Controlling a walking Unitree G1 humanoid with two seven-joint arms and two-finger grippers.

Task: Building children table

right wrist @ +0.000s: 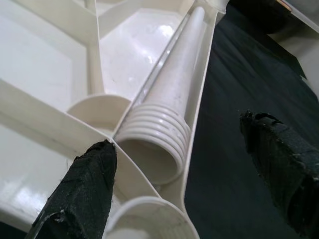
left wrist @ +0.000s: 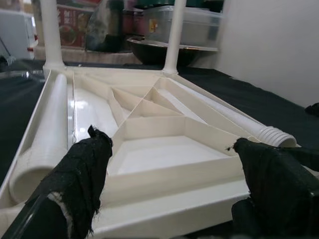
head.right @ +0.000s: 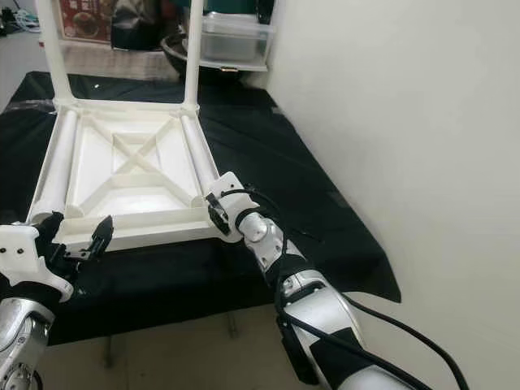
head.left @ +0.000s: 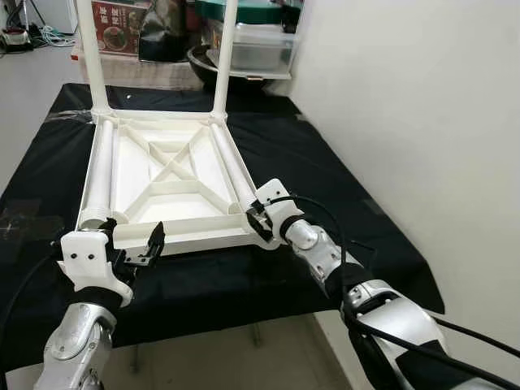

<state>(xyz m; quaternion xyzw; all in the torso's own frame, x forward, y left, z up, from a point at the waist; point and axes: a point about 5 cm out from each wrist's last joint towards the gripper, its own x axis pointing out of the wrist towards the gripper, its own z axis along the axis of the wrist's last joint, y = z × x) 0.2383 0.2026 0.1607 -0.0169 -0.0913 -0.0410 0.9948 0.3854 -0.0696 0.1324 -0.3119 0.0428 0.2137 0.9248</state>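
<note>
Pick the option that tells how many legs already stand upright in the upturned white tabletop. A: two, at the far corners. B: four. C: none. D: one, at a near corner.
A: two white legs rise from the far corners of the tabletop, while two more legs lie flat along its sides.

No readable text anywhere I look. At my 11 o'clock, behind the table, a red printed box point(head.left: 120, 26) carries lettering and a food picture, but it's too small and blurred to make out. No brands, numbers or signs legible.
</note>
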